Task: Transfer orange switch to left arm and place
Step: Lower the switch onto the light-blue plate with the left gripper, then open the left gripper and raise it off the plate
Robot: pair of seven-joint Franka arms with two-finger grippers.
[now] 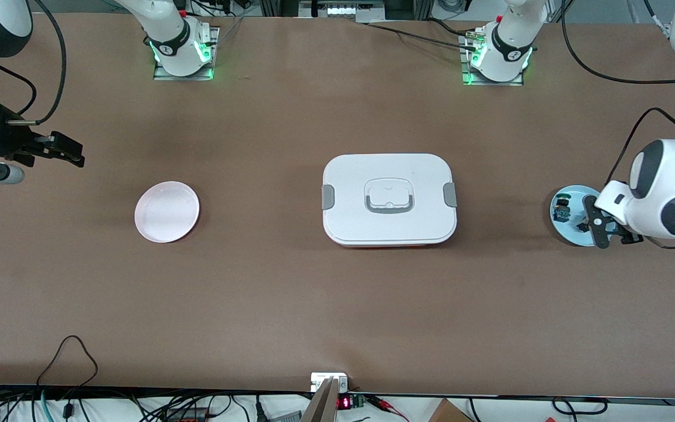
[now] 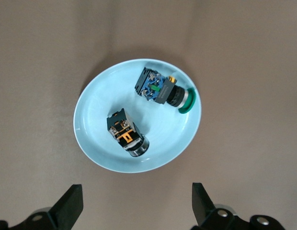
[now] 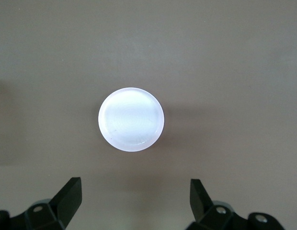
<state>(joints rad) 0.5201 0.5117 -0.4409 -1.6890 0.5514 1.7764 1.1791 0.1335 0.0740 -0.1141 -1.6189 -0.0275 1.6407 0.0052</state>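
The large white plastic box sits mid-table; the left gripper, jaws wide and empty over the pale-blue plate at the table's left-arm end, should draw back up and away from the placed small black orange-marked switch, clear of the green-capped switch, while the right gripper waits wide open near the white plate.

The box sits mid-table between two plates; the orange switch lies in the plate at the left arm's end.

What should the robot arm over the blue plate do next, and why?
Probably withdraw the left gripper from the placed orange switch. Its jaws are open and empty above the blue plate, where that switch lies beside the green-capped one. The right gripper waits, open, near the white plate, with the box between the plates.
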